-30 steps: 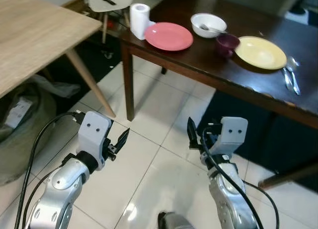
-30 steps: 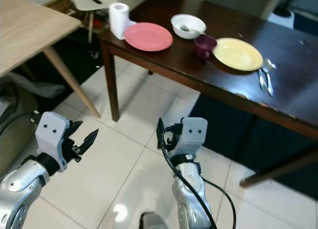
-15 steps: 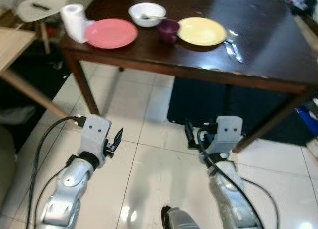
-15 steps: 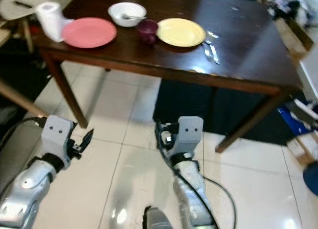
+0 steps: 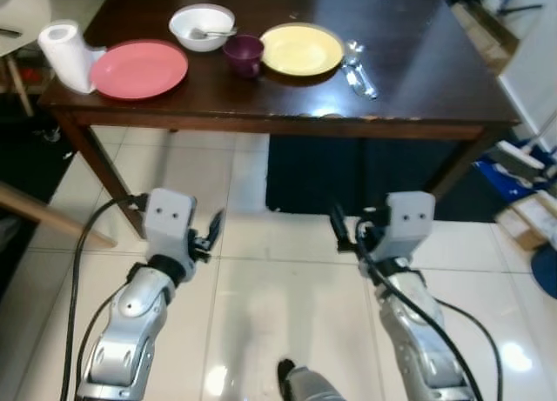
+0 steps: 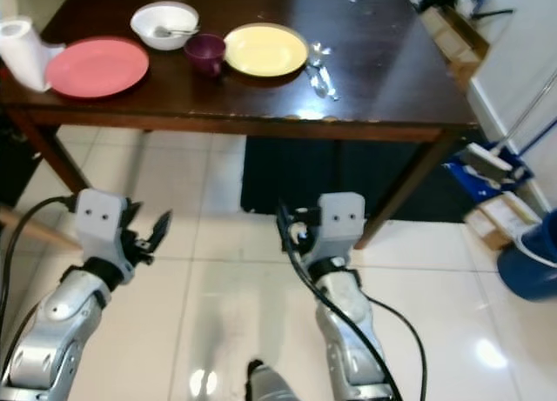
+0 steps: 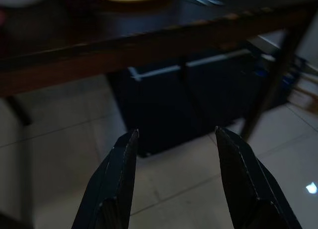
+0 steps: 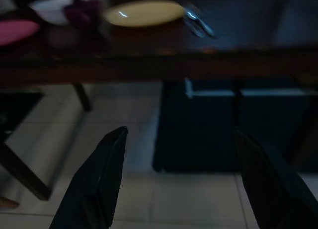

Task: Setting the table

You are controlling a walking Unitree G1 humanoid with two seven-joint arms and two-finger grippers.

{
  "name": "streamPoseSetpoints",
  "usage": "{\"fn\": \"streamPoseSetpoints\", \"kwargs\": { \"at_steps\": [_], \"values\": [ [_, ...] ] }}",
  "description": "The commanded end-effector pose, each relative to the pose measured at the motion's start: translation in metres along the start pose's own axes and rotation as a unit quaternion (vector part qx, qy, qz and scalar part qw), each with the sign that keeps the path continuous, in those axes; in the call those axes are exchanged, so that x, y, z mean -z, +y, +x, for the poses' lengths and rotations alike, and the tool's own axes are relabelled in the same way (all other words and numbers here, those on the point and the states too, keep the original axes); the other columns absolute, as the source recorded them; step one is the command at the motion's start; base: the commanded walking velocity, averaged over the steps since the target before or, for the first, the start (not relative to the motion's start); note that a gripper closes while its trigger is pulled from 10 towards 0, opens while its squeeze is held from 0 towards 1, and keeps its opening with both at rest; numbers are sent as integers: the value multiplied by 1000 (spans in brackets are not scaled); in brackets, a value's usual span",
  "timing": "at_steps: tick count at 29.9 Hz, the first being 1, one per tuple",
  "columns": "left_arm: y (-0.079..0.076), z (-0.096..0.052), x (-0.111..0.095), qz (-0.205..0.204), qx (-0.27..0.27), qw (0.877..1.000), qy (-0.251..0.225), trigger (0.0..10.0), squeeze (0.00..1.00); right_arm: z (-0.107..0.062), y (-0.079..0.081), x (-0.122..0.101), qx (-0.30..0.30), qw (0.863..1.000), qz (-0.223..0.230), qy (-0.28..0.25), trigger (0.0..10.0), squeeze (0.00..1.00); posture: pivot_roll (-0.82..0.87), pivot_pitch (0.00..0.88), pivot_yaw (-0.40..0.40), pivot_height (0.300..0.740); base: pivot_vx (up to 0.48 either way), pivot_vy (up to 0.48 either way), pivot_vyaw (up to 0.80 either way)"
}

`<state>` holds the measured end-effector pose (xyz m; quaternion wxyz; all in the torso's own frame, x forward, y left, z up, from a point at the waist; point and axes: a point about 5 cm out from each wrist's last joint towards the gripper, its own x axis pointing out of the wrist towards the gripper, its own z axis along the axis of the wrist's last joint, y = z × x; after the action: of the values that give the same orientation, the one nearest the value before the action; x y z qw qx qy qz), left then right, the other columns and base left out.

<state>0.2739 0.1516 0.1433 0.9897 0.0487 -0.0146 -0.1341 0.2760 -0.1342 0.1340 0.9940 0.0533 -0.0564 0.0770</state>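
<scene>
Two plates (one bowl)

Home dining area: dark wooden table, plates, bowl, tiled floor.

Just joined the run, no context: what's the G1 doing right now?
Nothing is being handled. The left claw and right claw are both open and empty, held low over the tiled floor in front of the dark table. On the table sit a paper roll, pink plate, white bowl, purple cup, yellow plate and cutlery.
</scene>
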Motion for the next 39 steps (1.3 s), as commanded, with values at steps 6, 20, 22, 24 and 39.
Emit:
{"fn": "streamPoseSetpoints", "kwargs": {
  "at_steps": [6, 20, 22, 24, 39],
  "values": [
    [-1, -6, 15, -2, -6, 1000, 30, 10000, 463, -6, 3, 13, -8, 1000, 4, 27, 10000, 0, -132, 100, 35, 740, 0, 0, -800],
    [-2, -2, 13, 2, -10, 1000, 14, 10000, 875, -6, 15, 9, -57, 998, 31, 23, 10000, 0, -138, 94, 31, 740, 61, 0, -343],
    [-2, -2, 13, 3, -10, 1000, 14, 10000, 976, -6, 15, 8, -57, 998, 31, 22, 10000, 0, -139, 95, 32, 740, 452, 0, 0],
    [-3, -2, 14, 4, -7, 1000, 18, 10000, 957, -6, 14, 7, -55, 998, 32, 17, 10000, 0, -142, 97, 33, 740, 480, 0, 0],
    [-8, 6, -6, 2, 6, 1000, -19, 10000, 0, -4, 11, -3, -53, 999, 8, 0, 10000, 0, -142, 100, 42, 740, 480, 0, 0]
  ]
}}
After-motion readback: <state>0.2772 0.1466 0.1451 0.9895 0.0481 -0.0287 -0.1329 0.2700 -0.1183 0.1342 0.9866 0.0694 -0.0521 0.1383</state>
